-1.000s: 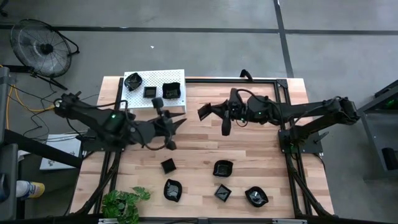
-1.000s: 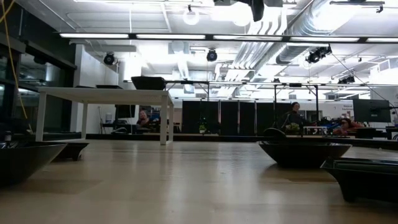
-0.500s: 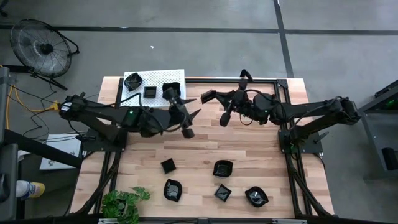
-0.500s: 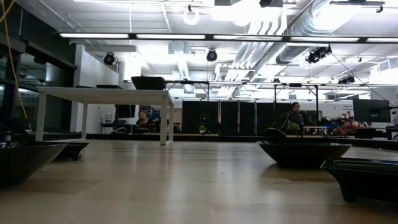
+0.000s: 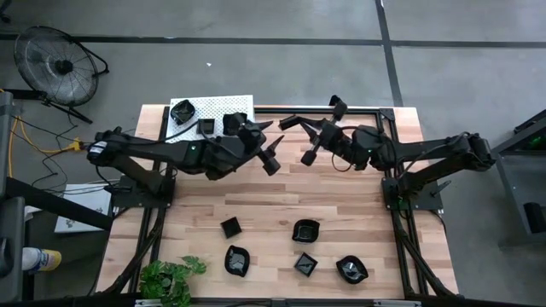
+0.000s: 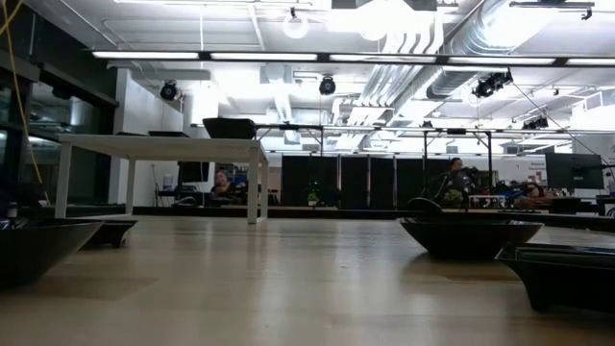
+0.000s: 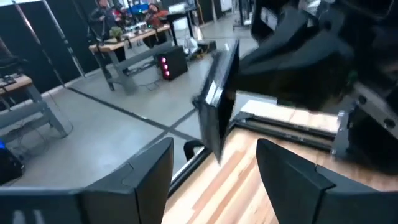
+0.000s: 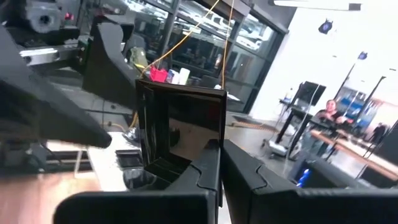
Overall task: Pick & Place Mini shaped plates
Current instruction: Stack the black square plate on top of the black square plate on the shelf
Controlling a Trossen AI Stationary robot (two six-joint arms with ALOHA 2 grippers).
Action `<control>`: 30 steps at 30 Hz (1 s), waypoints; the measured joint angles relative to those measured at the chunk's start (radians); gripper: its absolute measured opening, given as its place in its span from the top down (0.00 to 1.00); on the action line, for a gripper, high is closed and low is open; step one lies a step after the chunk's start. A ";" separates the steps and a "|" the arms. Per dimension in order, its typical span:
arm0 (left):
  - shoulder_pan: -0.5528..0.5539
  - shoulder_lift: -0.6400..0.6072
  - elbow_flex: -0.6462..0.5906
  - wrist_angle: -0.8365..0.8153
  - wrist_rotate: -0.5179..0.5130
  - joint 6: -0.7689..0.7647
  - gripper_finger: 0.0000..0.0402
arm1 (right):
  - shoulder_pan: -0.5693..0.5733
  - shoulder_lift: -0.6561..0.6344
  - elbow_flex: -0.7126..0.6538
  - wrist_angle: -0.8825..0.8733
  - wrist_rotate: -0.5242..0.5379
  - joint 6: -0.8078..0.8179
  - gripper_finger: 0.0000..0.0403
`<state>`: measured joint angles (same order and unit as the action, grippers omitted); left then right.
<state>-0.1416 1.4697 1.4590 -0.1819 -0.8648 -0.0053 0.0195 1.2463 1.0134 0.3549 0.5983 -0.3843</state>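
Note:
My right gripper (image 5: pixel 299 124) is shut on a square glossy black mini plate (image 8: pixel 180 124), held high over the table's far middle. The plate shows edge-on (image 7: pixel 217 106) in the left wrist view. My left gripper (image 5: pixel 271 148) is open and stands just left of that plate, pointing at it; its fingers (image 7: pixel 149 171) are short of the plate and touch nothing. Three more plates lie on the white perforated shelf (image 5: pixel 217 106) at the far left. Several others rest on the wood near the front edge (image 5: pixel 305 230). My right gripper pinches one edge of the square plate (image 8: pixel 186 163) between its two fingers. The fingers lie about level and come from the table's right side. The plate stands on edge beyond the fingertips, lifted clear of the table.
A green plant (image 5: pixel 171 277) sits at the near left corner. A black metal frame (image 5: pixel 388 111) runs along the far and right edges. The loose plates show close by in the low view (image 6: pixel 471 235). Bare wood lies across the table's middle.
My left gripper has swung from the middle left toward the far edge and to the right, up to the held plate. My right gripper has rolled and tipped upward with the plate, which has turned and now shows nearer the far edge.

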 joint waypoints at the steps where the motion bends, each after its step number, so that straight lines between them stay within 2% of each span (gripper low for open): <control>1: -0.001 0.002 -0.002 0.000 -0.002 0.000 0.44 | 0.000 0.001 0.000 0.003 0.000 -0.017 0.99; 21: 0.000 0.042 0.000 0.125 -0.102 -0.029 0.45 | 0.000 0.001 0.000 0.017 0.007 -0.122 0.99; 30: 0.000 0.042 0.000 0.130 -0.117 -0.030 0.64 | -0.032 0.001 0.000 0.026 -0.003 -0.123 0.99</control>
<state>-0.1413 1.5120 1.4586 -0.0515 -0.9819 -0.0349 -0.0124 1.2472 1.0134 0.3805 0.5949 -0.5068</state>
